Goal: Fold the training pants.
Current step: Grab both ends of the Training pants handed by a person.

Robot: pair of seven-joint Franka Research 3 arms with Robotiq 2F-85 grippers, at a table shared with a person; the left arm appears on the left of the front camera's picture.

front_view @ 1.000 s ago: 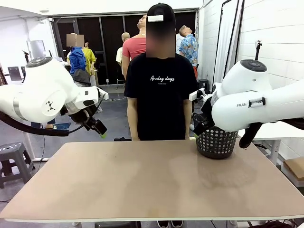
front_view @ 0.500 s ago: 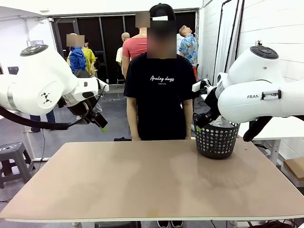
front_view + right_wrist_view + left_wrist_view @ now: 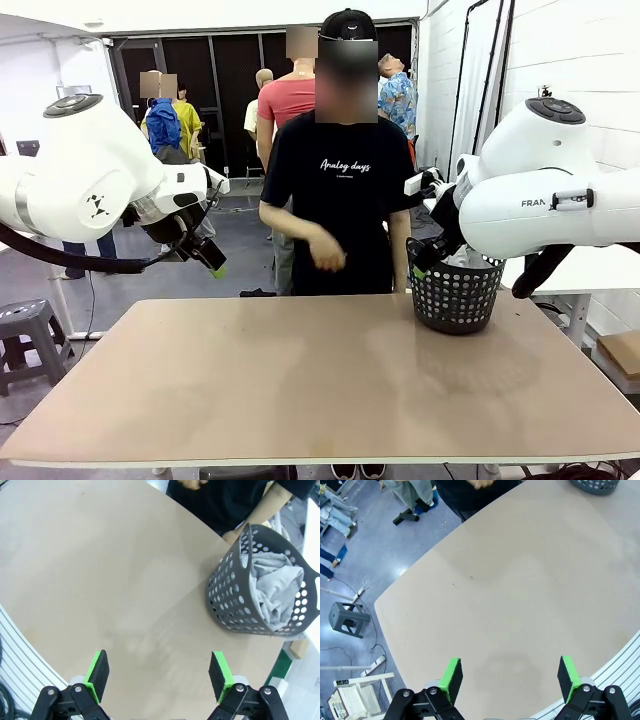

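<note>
Training pants [image 3: 272,587], one pair, sitting bunched, half hidden inside single basket [image 3: 230,602]; left gripper [image 3: 509,676], right gripper [image 3: 159,674] both hanging spread wide, gripping nothing.

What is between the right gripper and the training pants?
In the right wrist view: bare table, then the perforated wall of the basket. The training pants sit bunched inside it, beyond the open right gripper.

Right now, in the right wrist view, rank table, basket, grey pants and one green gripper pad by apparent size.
1. table
2. basket
3. training pants, partly hidden in the basket
4. gripper pad, enlarged by nearness to the camera
</note>
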